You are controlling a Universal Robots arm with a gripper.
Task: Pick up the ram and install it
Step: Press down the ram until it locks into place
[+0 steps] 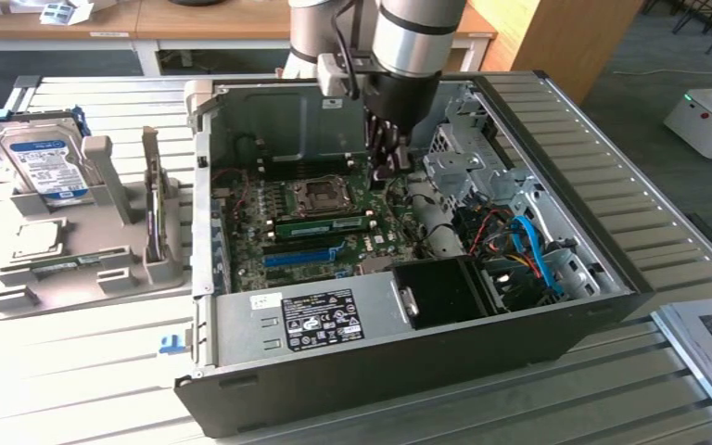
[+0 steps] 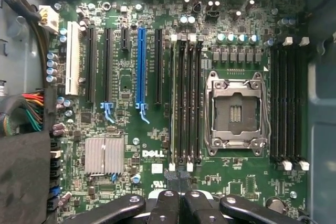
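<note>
My claw [image 1: 387, 165] hung inside the open computer case [image 1: 603, 278], its fingers pressed together with nothing between them, just above the motherboard [image 2: 131, 156]. The ram [image 1: 322, 225] sat seated in a slot on the board, a green stick lying just below the empty processor socket [image 1: 320, 194] in the exterior view. From my wrist, the ram [image 2: 174, 100] stood edge-on in the first of the memory slots beside the socket [image 2: 234, 113], with the long blue slot [image 2: 140, 66] a little farther off. On the bench [image 1: 96, 371] to the exterior view's left, a grey holder [image 1: 108, 269] carried the hard drive [image 1: 49, 165], right beside the case.
</note>
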